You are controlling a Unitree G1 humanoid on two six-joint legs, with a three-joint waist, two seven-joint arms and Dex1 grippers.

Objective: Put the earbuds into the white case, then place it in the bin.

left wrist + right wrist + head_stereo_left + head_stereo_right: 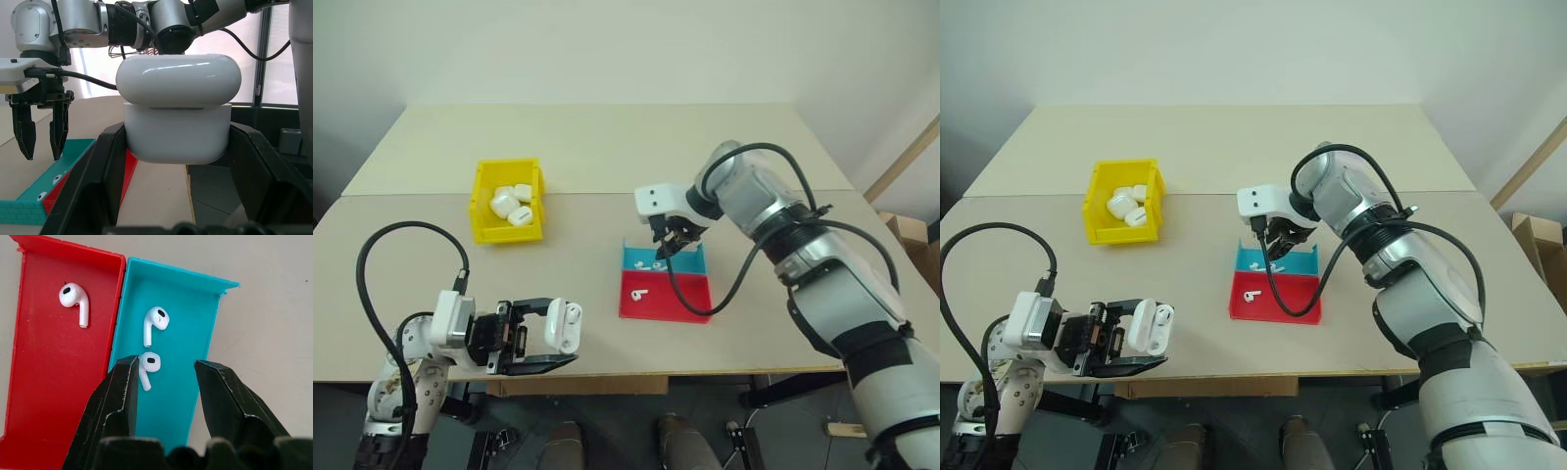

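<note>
Below the right gripper (pixel 164 382), whose fingers stand apart and hold nothing, two earbuds (pixel 155 323) lie in the blue half of a tray (pixel 215 318); a third lies in the red half. Well to its side, the left gripper (pixel 558 343) clamps the white case (pixel 563 325), lid up. Beyond it sits the yellow bin (pixel 481 211).

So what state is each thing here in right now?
white case: lid open, clamped in the left fingers
right fingers: apart, empty, above the blue compartment
earbuds: loose; two in blue, one in red
yellow bin: open-topped, holds several cases
</note>
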